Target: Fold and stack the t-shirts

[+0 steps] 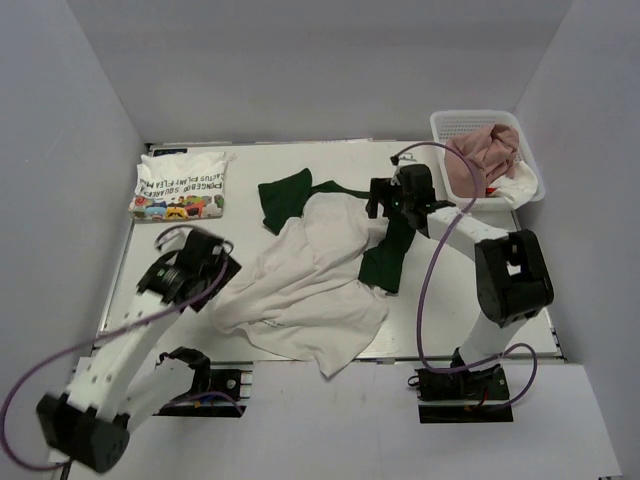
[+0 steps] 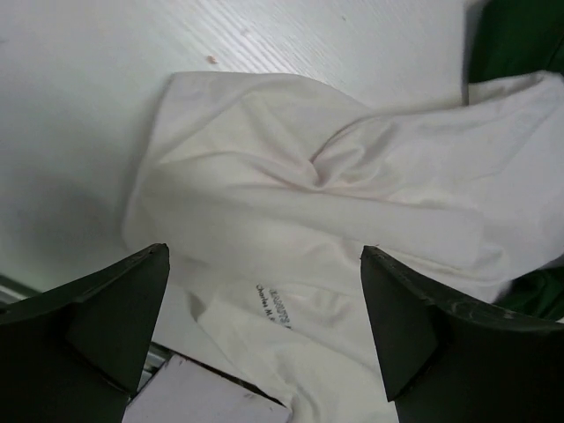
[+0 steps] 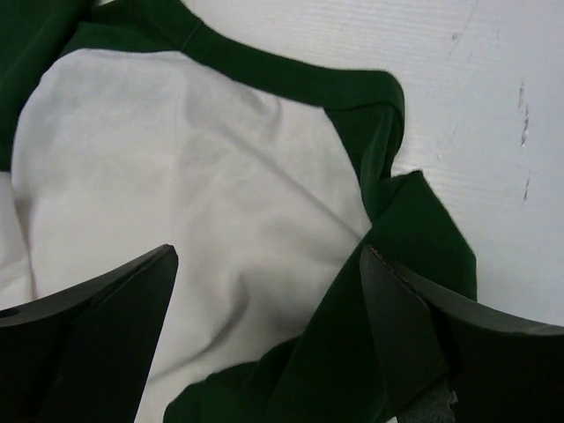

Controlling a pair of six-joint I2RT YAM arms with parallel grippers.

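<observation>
A white t-shirt with dark green sleeves and collar (image 1: 310,270) lies crumpled in the middle of the table; it also shows in the left wrist view (image 2: 352,194) and the right wrist view (image 3: 176,194). My left gripper (image 1: 215,262) is open and empty just above the shirt's left hem. My right gripper (image 1: 385,205) is open and empty over the right green sleeve (image 3: 397,264). A folded white t-shirt with black lettering and cartoon figures (image 1: 182,184) lies at the far left. A dusty pink t-shirt (image 1: 487,148) and a white one with red graphic (image 1: 512,185) lie in the basket.
The white plastic lattice basket (image 1: 455,125) stands at the far right corner. Grey walls close in the table (image 1: 250,160) on three sides. The table's near edge (image 2: 211,388) runs under the shirt's hem in the left wrist view.
</observation>
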